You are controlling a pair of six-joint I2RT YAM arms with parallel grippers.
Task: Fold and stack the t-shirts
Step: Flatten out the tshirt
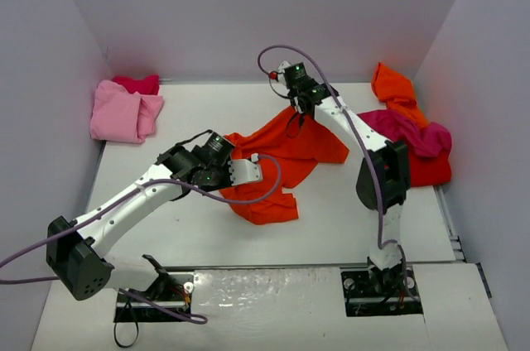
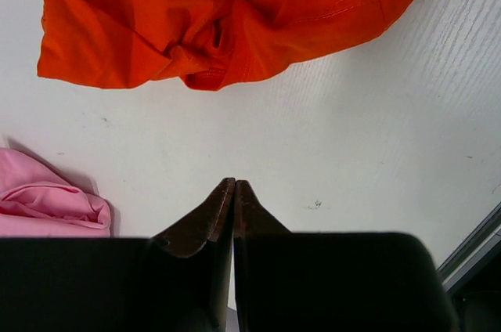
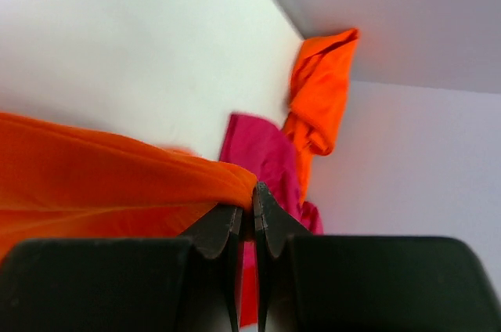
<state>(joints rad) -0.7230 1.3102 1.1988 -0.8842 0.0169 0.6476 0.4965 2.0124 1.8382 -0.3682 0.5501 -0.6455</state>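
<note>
Orange: two, centre t-shirt point(image 1: 281, 152), far-right t-shirt point(image 1: 394, 90).
Left gripper point(image 2: 234, 185): closed, empty.
Right gripper point(image 3: 252, 189): pinching centre t-shirt.
Red t-shirt point(image 1: 431, 170): half hidden.

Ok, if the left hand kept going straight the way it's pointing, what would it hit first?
Most likely the bare table, just ahead of the shut left hand in its wrist view. The crumpled orange shirt lies farther off.
</note>
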